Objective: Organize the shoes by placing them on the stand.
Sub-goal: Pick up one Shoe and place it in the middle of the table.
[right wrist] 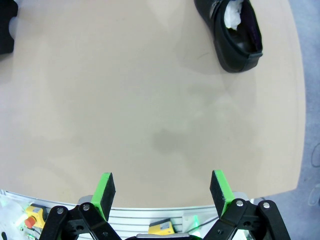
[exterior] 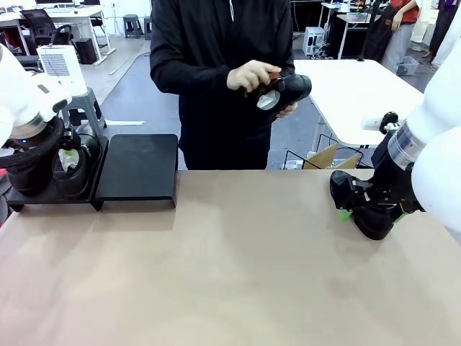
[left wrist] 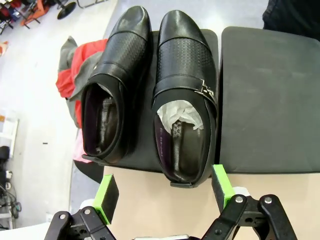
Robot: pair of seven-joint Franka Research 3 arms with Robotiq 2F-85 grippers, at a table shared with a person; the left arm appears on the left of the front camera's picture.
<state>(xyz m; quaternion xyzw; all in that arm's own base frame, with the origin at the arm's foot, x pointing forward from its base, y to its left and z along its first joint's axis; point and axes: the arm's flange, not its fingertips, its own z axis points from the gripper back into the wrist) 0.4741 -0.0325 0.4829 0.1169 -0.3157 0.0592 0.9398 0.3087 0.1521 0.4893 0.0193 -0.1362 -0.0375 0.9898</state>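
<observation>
We note beige table (right wrist: 150,100), lab room. Four shoes (left wrist: 182,100): two on stand (left wrist: 270,100) before left gripper (left wrist: 162,182), one beyond right gripper (right wrist: 161,180), one in person's hand (exterior: 252,76). Both grippers agape, empty.

A lab; white desks (exterior: 72,14), office chair (exterior: 39,25), stools (exterior: 132,24).

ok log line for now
left tool: open over two glossy black leather shoes on matte black stand | right tool: open over beige table | third shoe: on table
</observation>
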